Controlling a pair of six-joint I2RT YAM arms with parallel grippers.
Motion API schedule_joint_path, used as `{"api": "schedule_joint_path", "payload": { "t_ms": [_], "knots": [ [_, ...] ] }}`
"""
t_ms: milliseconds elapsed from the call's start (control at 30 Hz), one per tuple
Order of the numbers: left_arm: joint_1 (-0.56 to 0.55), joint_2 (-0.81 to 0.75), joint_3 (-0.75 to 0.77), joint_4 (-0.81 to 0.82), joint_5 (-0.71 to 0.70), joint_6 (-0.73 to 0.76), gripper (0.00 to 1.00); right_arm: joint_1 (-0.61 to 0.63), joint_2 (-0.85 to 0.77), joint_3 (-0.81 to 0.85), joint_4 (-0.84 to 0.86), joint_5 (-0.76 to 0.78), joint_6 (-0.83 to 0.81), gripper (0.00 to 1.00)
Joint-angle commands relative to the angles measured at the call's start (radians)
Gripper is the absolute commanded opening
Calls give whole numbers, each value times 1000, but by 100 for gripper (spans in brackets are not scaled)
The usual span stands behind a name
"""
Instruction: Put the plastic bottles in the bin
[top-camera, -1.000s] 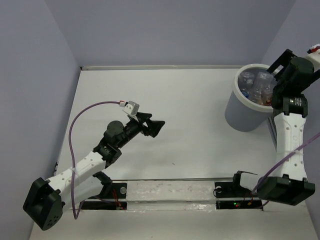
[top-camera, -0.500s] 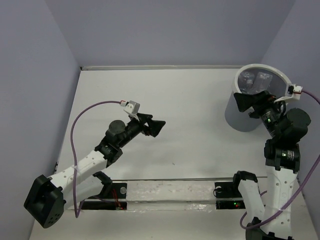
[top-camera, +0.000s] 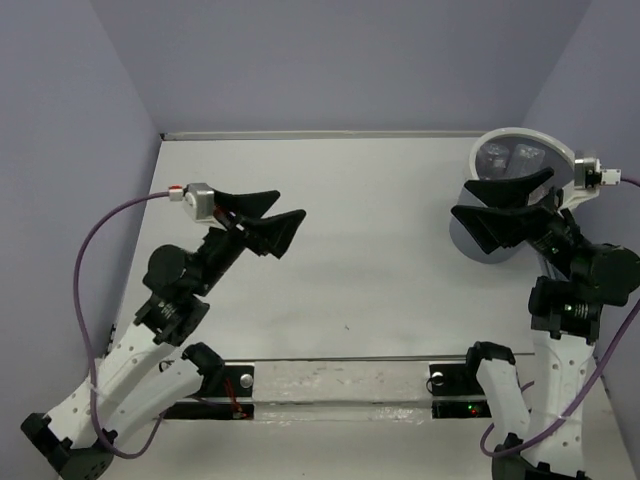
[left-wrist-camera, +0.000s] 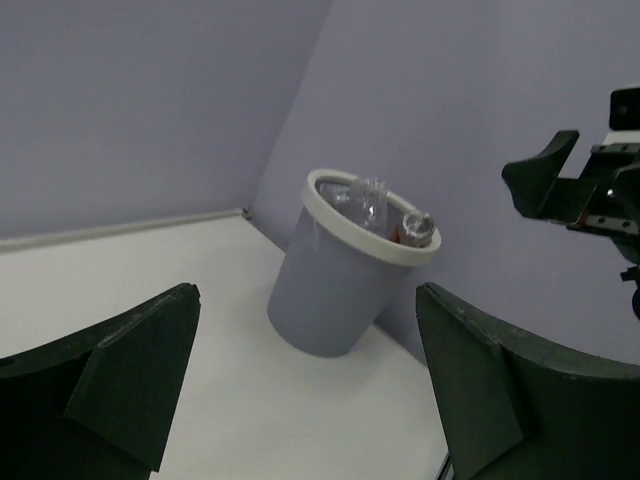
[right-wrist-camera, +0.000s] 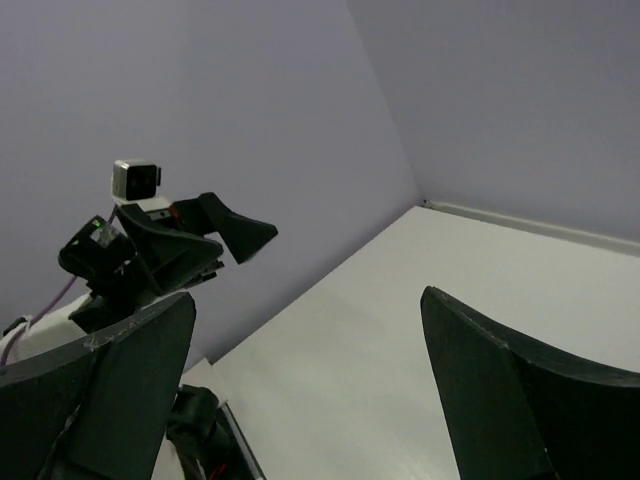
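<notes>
The bin stands at the far right of the table, grey-walled with a thick white rim. Plastic bottles lie inside it, dimly seen from above. In the left wrist view the bin shows clear bottles and one with red-orange poking above the rim. No bottle lies on the table. My left gripper is open and empty, raised over the table's left middle, pointing at the bin. My right gripper is open and empty, just in front of the bin, pointing left.
White table with lilac walls on three sides. The arm bases and a mounting rail sit at the near edge. The right wrist view shows the left gripper across the table.
My right arm has pulled back from above the bin and turned its open gripper leftward. My left arm has lifted and swung, its gripper now higher and further left.
</notes>
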Motion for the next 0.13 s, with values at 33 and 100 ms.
{"api": "schedule_joint_path", "payload": {
  "t_ms": [33, 100],
  "knots": [
    [-3, -127, 182, -231, -91, 120, 99, 18, -14, 80, 196, -79, 65, 100],
    [-4, -165, 202, -294, -183, 130, 99, 19, -19, 118, 110, -69, 10, 100]
  ]
}}
